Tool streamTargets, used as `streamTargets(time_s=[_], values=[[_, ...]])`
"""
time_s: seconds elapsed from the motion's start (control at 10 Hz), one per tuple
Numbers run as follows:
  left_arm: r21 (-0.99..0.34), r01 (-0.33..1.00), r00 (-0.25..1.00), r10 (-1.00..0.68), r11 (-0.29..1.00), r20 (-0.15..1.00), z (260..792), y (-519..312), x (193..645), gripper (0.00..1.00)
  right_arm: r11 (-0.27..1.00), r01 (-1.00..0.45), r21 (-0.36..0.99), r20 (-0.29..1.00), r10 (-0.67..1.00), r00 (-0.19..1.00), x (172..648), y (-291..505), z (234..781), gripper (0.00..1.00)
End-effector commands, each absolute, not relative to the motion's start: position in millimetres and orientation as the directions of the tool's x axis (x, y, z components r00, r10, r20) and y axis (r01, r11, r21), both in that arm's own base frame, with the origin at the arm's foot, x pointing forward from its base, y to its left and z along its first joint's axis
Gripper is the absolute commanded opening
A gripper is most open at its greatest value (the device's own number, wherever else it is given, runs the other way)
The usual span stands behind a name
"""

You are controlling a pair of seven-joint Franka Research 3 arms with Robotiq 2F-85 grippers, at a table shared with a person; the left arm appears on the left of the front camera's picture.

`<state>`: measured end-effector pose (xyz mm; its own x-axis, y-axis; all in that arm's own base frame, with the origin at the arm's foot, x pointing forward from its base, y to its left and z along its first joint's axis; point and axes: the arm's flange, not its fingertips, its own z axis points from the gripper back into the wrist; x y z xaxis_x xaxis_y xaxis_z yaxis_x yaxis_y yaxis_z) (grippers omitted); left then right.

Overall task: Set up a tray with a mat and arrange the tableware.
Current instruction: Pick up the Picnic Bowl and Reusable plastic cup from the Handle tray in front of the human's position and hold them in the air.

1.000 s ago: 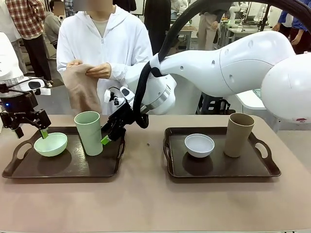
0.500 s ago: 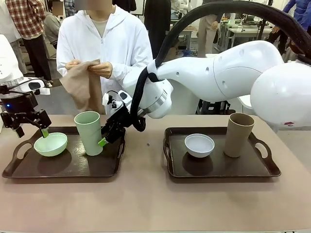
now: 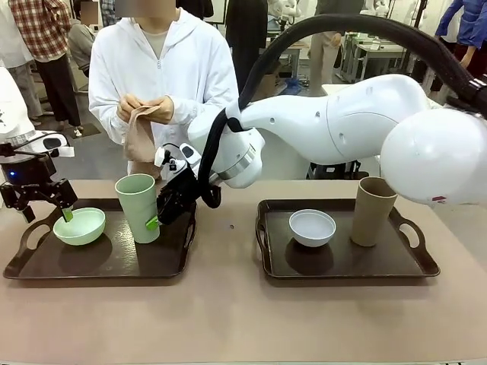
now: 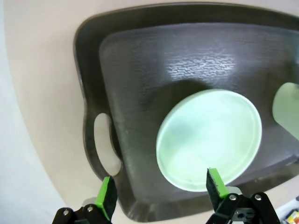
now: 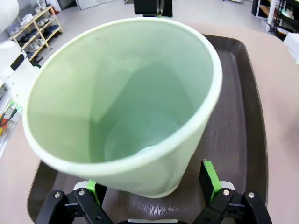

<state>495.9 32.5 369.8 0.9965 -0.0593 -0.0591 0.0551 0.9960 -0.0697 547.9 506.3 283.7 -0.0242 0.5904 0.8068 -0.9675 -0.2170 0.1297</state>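
Observation:
A pale green cup (image 3: 138,207) stands upright on the left tray (image 3: 114,262), with a pale green bowl (image 3: 79,226) to its left. My right gripper (image 3: 154,220) reaches across and is open, its green pads straddling the lower part of the cup (image 5: 126,102). The right gripper (image 5: 149,184) shows a finger on each side of the cup's base. My left gripper (image 3: 48,213) hangs open over the bowl's far rim; in the left wrist view, the left gripper (image 4: 161,196) sits by the bowl (image 4: 209,139). A white bowl (image 3: 312,226) and a tan-brown cup (image 3: 373,211) stand on the right tray (image 3: 342,266).
A person in a white hooded top stands across the table holding a bunched tan cloth (image 3: 139,133) in both hands above the left tray. Bare tabletop (image 3: 228,319) lies between the trays and along the near edge.
My right gripper has slid left, bringing its fingers around the green cup, which shifted slightly left. The person has gathered the hanging cloth into a smaller bunch. My left gripper edged slightly lower.

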Motion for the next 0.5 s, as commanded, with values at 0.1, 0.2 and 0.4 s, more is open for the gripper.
streamTargets(time_s=[0.1,0.2,0.4], values=[[-0.076,0.047,0.997,-0.051,0.996,-0.05,364,35,510,1.0,-0.211,-0.967,0.139,0.8,0.6,-0.016,557,527,281,1.0],[-0.08,0.051,0.997,-0.055,0.995,-0.054,360,33,511,1.0,-0.21,-0.967,0.145,0.801,0.599,-0.01,559,531,278,1.0],[-0.077,0.049,0.997,-0.054,0.996,-0.061,353,27,517,1.0,-0.213,-0.966,0.146,0.803,0.596,-0.01,561,535,275,1.0]])
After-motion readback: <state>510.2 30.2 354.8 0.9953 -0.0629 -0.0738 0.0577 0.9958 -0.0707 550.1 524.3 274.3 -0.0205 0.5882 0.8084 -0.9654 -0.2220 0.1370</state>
